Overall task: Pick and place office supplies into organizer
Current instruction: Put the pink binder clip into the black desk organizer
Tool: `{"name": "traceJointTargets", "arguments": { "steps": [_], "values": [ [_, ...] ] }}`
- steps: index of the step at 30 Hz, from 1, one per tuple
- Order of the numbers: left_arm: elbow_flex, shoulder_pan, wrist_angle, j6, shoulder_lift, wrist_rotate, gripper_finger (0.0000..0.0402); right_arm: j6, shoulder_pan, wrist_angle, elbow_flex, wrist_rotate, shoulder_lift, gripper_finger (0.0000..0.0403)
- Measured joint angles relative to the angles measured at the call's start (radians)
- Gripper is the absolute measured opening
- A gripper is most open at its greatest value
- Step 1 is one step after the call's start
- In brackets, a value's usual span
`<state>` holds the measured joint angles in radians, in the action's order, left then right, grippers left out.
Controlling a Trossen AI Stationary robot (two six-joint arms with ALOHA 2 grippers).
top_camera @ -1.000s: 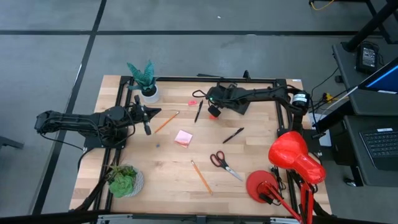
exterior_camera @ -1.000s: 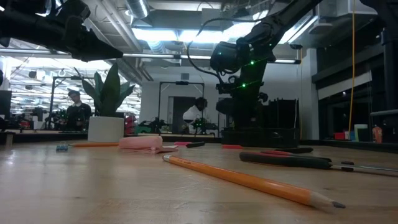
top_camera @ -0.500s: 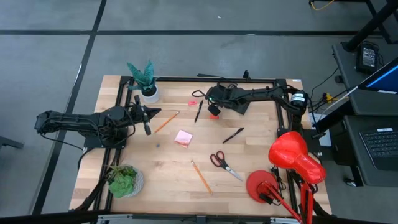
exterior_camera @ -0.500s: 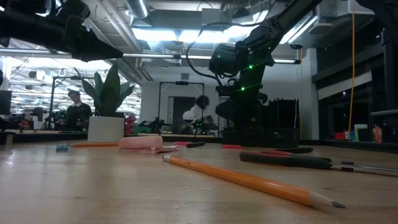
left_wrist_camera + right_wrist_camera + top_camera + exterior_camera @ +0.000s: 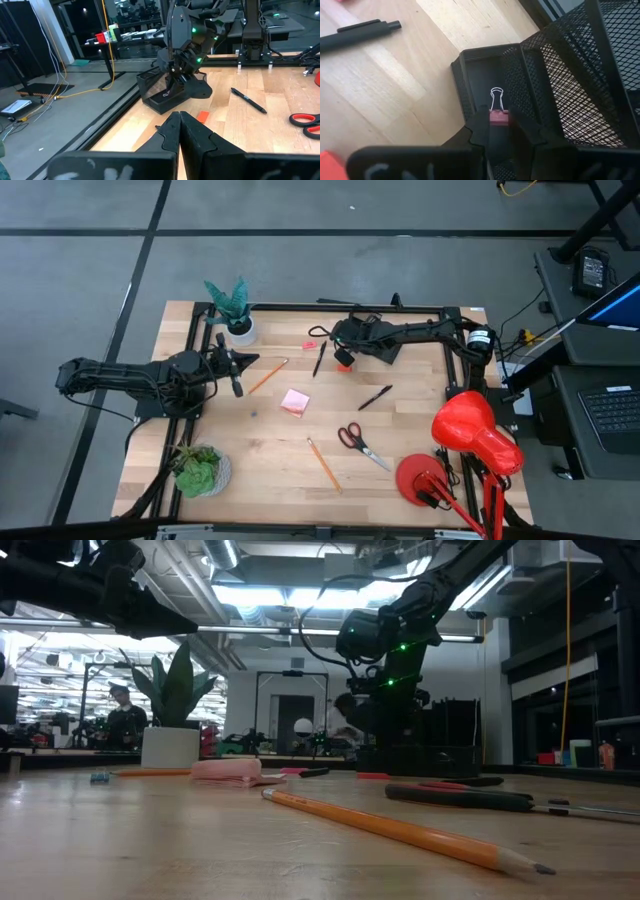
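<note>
Wooden table [image 5: 270,442] with pencils [image 5: 323,464], pens [image 5: 375,397], scissors [image 5: 359,442], sticky-note pad [image 5: 294,402], organizer [image 5: 172,90].

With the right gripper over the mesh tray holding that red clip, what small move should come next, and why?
Probably open the right gripper and let go: its fingers pinch the red binder clip directly above a small front compartment of the black mesh organizer, so the clip should drop inside. The left gripper waits shut.

Black mesh organizer [image 5: 560,65] at table's far edge; small red binder clip [image 5: 498,116] with wire handle hanging over its front compartment. Flat on wood: black pen [image 5: 375,397], red-handled scissors [image 5: 357,443], pink sticky-note pad [image 5: 294,402], orange pencil [image 5: 323,464].
</note>
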<state>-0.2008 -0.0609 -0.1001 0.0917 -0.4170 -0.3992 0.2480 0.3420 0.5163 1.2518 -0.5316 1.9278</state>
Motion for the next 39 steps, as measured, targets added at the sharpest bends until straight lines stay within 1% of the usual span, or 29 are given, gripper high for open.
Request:
{"name": "traceJointTargets", "arguments": {
  "steps": [8,11,20,25,39],
  "values": [
    [0.0,0.0,0.0,0.0,0.0,0.0,0.0004,-0.016,0.0,0.001,0.0,-0.002,0.0,0.011],
    [0.0,0.0,0.0,0.0,0.0,0.0,0.0004,-0.01,0.0,0.001,0.0,-0.002,0.0,0.0121],
    [0.0,0.0,0.0,-0.003,0.0,0.0,0.0004,-0.019,0.0,0.001,0.0,-0.002,0.0,0.0124],
    [0.0,0.0,0.0,-0.003,0.0,0.0,0.0004,-0.051,0.0,0.002,0.0,-0.002,0.0,0.0124],
    [0.0,0.0,0.0,-0.019,0.0,0.0,0.0004,-0.037,0.0,0.029,0.001,0.002,0.0,0.0124]
  ]
}}
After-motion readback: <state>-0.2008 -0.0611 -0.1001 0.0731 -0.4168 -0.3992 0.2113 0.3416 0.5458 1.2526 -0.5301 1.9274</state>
